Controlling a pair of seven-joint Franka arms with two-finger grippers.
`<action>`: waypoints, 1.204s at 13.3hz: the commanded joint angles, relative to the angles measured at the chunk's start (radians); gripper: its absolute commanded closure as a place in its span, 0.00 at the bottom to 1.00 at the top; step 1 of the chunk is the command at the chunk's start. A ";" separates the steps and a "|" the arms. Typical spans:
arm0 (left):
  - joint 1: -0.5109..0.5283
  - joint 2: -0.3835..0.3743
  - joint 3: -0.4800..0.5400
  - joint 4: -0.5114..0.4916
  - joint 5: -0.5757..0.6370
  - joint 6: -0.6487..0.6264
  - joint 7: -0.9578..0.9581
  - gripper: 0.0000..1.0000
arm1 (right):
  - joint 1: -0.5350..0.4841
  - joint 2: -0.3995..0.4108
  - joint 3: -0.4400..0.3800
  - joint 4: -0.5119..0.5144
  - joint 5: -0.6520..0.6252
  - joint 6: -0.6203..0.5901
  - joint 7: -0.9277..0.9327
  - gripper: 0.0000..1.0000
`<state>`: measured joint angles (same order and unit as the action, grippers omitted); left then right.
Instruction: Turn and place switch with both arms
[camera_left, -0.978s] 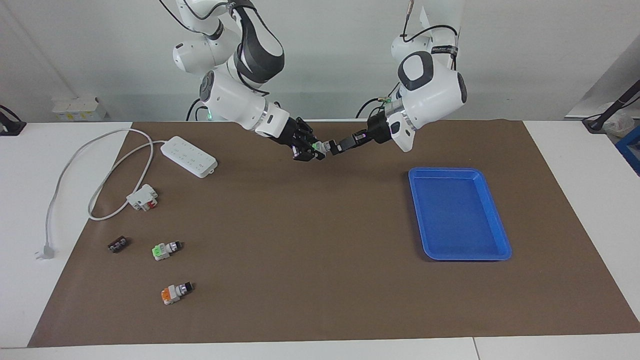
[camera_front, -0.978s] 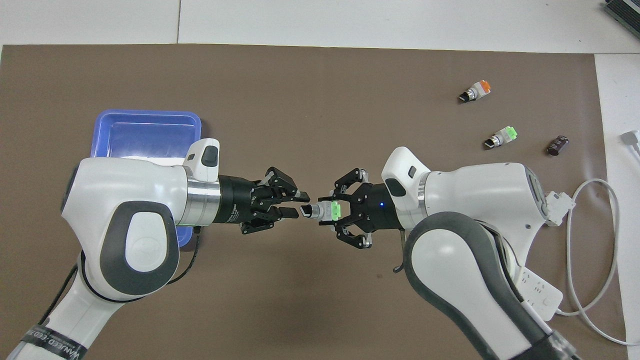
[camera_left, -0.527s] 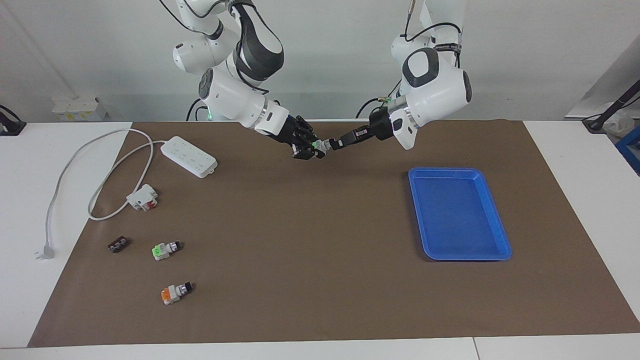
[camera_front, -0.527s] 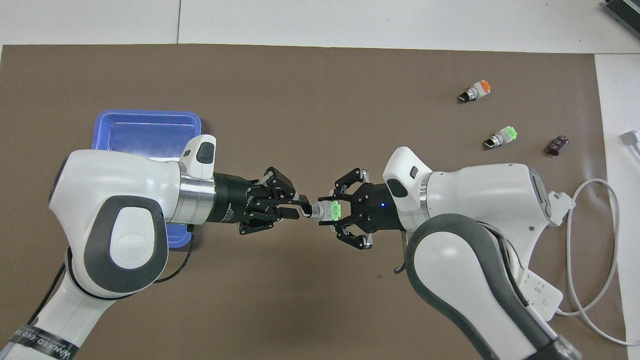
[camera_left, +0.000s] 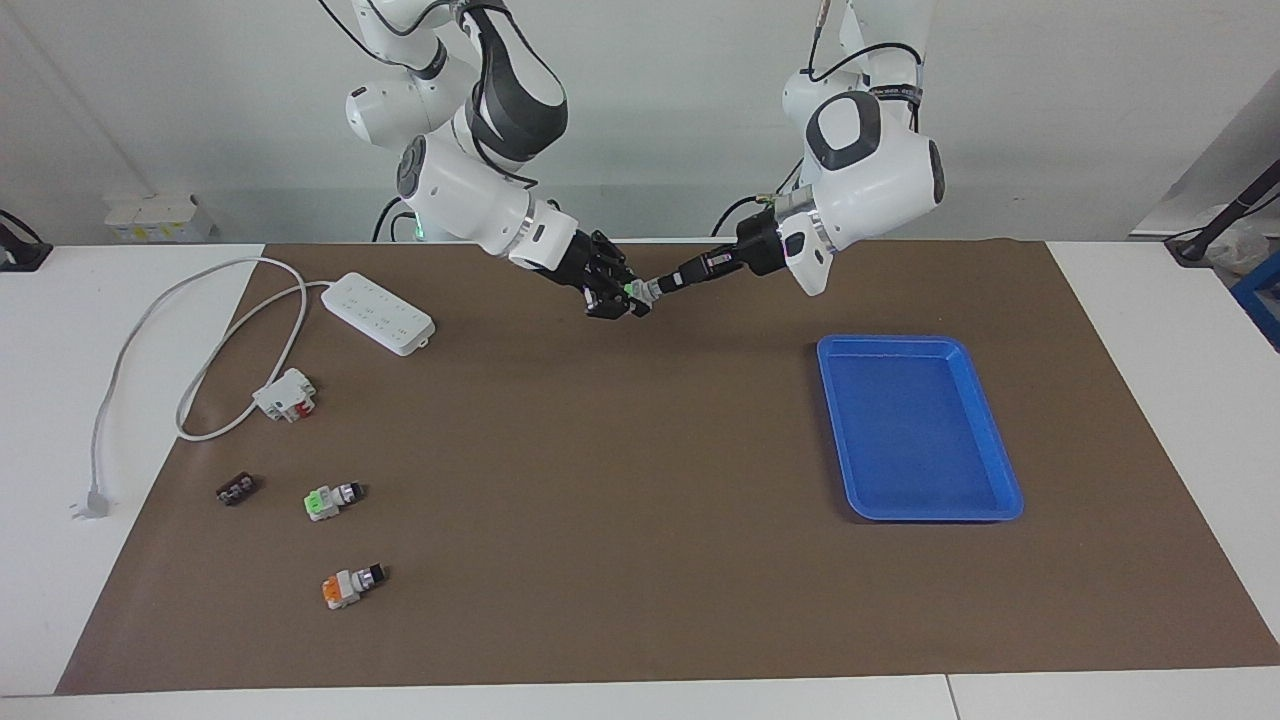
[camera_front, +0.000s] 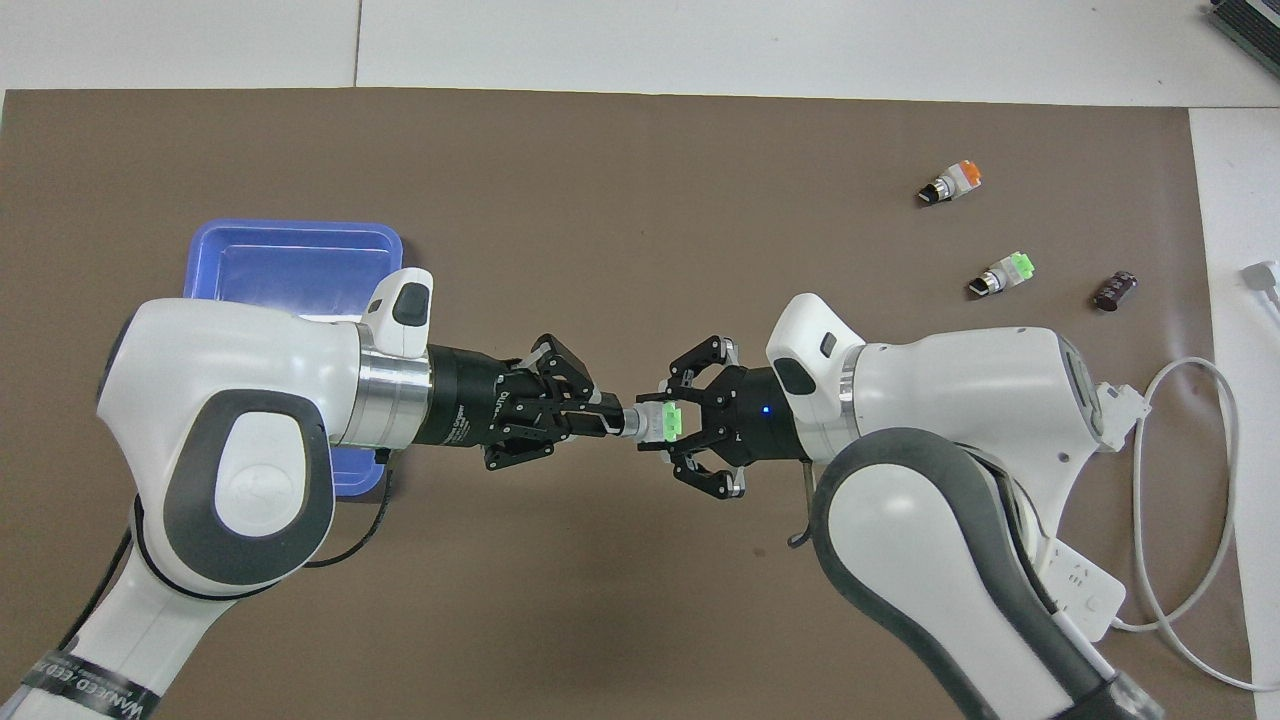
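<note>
A switch (camera_left: 641, 291) with a green end block is held in the air between both grippers, over the middle of the mat. My right gripper (camera_left: 627, 296) is shut on its green end. My left gripper (camera_left: 662, 284) is closing on its knob end. In the overhead view the switch (camera_front: 648, 422) lies level between the left gripper (camera_front: 612, 421) and the right gripper (camera_front: 668, 422).
A blue tray (camera_left: 918, 428) lies toward the left arm's end. Toward the right arm's end lie a green-ended switch (camera_left: 333, 498), an orange-ended switch (camera_left: 353, 586), a small dark piece (camera_left: 236, 490), a white-and-red block (camera_left: 286, 394) and a power strip (camera_left: 378, 313).
My left gripper has stayed at the switch's knob end and its fingers are closing on it. My right gripper has kept its hold and hardly moved.
</note>
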<state>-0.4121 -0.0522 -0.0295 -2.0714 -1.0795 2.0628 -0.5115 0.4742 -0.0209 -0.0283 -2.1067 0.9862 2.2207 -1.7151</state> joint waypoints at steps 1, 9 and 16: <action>0.004 -0.009 0.002 0.004 -0.014 -0.024 0.007 0.78 | 0.004 -0.027 -0.001 -0.026 0.023 0.013 0.018 1.00; -0.002 -0.008 0.003 0.004 -0.014 0.008 0.083 0.99 | 0.006 -0.027 -0.001 -0.027 0.023 0.014 0.017 1.00; -0.010 -0.003 -0.003 0.005 -0.010 0.034 0.172 1.00 | 0.004 -0.027 -0.001 -0.027 0.023 0.014 0.022 1.00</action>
<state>-0.4128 -0.0522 -0.0304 -2.0713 -1.0794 2.0688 -0.3716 0.4739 -0.0244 -0.0333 -2.1071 0.9873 2.2235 -1.7107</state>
